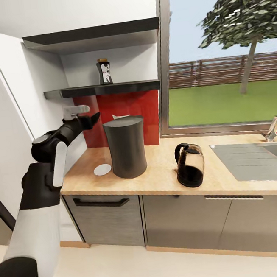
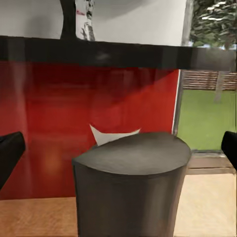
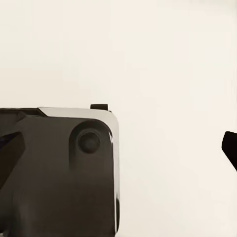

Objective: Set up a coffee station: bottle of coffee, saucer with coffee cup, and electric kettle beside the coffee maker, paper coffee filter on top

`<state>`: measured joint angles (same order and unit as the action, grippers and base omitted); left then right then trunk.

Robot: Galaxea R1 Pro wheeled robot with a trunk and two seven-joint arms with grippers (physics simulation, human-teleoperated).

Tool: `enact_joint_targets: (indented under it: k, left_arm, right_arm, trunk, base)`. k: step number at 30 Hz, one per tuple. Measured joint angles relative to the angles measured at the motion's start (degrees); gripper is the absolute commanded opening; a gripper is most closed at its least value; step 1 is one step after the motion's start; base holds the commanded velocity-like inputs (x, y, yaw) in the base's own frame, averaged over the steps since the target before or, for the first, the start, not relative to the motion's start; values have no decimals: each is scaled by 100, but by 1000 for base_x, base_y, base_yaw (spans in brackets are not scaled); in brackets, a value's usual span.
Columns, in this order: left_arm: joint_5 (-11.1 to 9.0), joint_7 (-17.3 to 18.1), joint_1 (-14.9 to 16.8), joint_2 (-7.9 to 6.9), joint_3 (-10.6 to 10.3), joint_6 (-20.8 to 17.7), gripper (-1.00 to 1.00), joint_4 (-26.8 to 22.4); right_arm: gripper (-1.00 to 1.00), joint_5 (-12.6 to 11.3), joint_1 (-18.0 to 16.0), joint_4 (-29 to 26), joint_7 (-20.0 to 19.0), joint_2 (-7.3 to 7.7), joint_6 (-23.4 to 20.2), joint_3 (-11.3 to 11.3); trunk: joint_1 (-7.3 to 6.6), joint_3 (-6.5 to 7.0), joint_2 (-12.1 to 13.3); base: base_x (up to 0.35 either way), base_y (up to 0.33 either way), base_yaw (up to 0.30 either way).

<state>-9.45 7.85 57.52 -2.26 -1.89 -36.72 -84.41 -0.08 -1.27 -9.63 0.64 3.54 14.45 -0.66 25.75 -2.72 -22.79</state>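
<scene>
Worktop (image 1: 159, 170): we see pale matt wood grain.
Coffee maker (image 1: 125, 146): we read it as dark grey, smooth, satin plastic.
Electric kettle (image 1: 190, 165): clear shiny glass on a black base.
Kitchen shelf (image 1: 103, 89): glossy black slab.
Backsplash (image 1: 127, 110): glossy red panel.
Sink (image 1: 260, 157): matt grey metal, at lower right.
Saucer (image 1: 102, 169): smooth white.

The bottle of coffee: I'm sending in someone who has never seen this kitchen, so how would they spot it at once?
Start at the window and look left to the red wall panel; the lower black kitchen shelf runs just above it. The bottle of coffee stands alone on that shelf, above the coffee maker. It is small, dark and waisted, with a white label and tan cap.
</scene>
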Motion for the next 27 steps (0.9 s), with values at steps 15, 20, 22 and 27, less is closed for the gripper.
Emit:
enact_joint_targets:
  k: [15, 20, 22, 27]
  left_arm:
    - [85, -1192, 2295, 470, -261, -432, 100, 1933]
    - [216, -1298, 2971, 539, -438, -245, 100, 2937]
    - [334, -1360, 3234, 573, -462, 3, 100, 3374]
    - [633, -1624, 3605, 651, -478, 324, 100, 3930]
  right_arm:
    - [100, 4, 0, 9, 0, 7, 4, 18]
    - [100, 8, 0, 12, 0, 7, 4, 31]
    - [100, 8, 0, 12, 0, 7, 4, 32]
    - [100, 8, 0, 17, 0, 7, -2, 31]
  trunk:
    - [0, -1, 0]
    - [0, -2, 0]
    - [0, -1, 0]
    - [0, -2, 0]
  base:
    - [0, 0, 0]
    - [0, 0, 0]
    - [0, 0, 0]
    - [0, 0, 0]
